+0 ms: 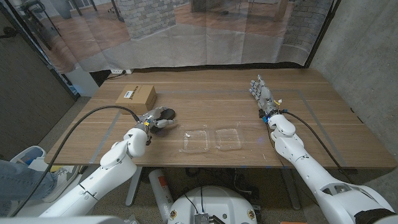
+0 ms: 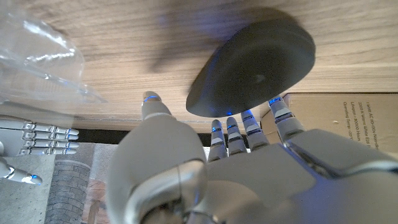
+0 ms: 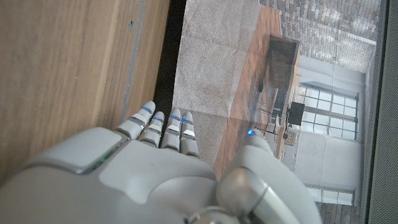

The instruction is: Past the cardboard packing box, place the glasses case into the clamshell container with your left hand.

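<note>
Wooden table (image 1: 205,106); left hand (image 1: 151,121) fingers apart at half-hidden glasses case (image 1: 166,114), grasp unclear; right hand (image 1: 262,96) spread, empty.

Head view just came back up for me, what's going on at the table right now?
The left hand is at the dark glasses case, its fingers reaching onto it; whether it has a firm grip yet is unclear. The case sits on the table just in front of the cardboard packing box. The clear clamshell container lies open to the right of the case, with nothing in it. The right hand waits apart, fingers extended, holding nothing.
</note>
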